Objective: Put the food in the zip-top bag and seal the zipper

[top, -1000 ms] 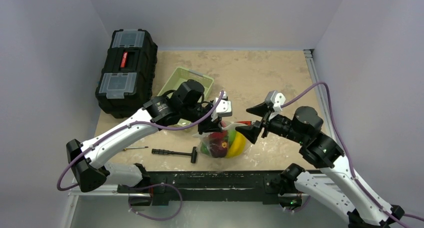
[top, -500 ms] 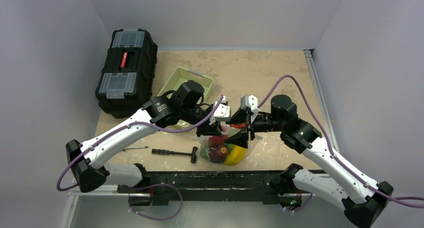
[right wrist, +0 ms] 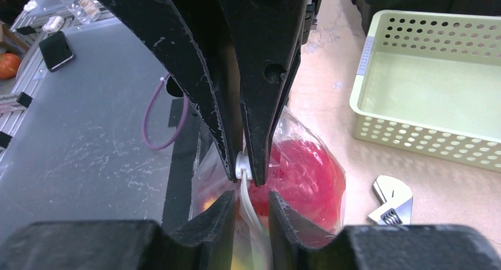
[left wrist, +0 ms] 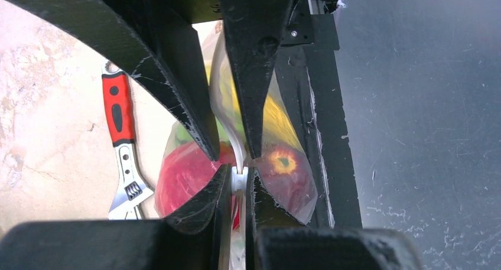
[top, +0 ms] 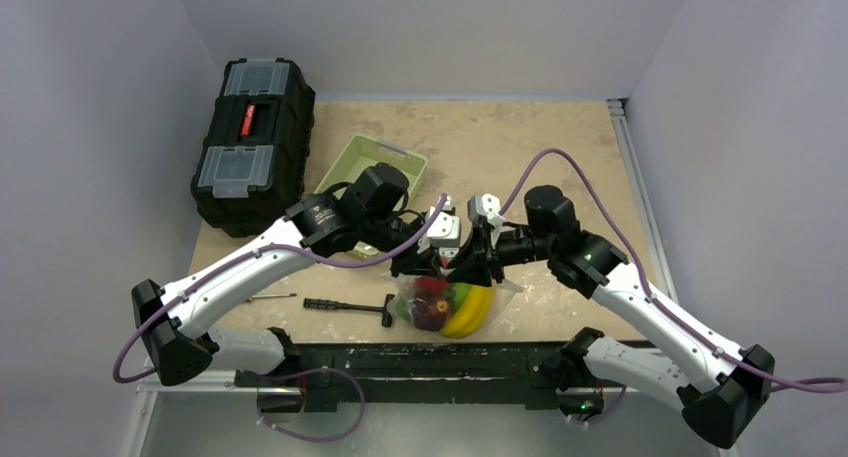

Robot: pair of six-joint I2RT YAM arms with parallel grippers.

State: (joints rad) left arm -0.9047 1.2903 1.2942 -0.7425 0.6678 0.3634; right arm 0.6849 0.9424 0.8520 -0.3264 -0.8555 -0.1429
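The zip-top bag (top: 445, 302) hangs just above the table's front edge, and the food shows through it: a red fruit (top: 430, 307) and a yellow piece (top: 473, 310). My left gripper (top: 432, 262) is shut on the zipper's white tab (left wrist: 238, 178). My right gripper (top: 470, 267) faces it from the right. In the right wrist view my right gripper (right wrist: 249, 196) straddles the white zipper strip (right wrist: 250, 214) just behind the tab (right wrist: 241, 165). Its jaws stand narrowly apart, with a gap on each side of the strip. The red fruit (right wrist: 307, 175) bulges below.
A pale green basket (top: 372, 167) stands behind the left arm, with a black toolbox (top: 252, 137) at the back left. A black hammer (top: 350, 306) and a red-handled wrench (left wrist: 121, 146) lie on the table near the bag. The black front rail (top: 420, 362) runs just below.
My right arm has swung left to the bag's top, and its jaws have narrowed from wide open to a slim gap around the zipper strip. The left gripper kept its hold.
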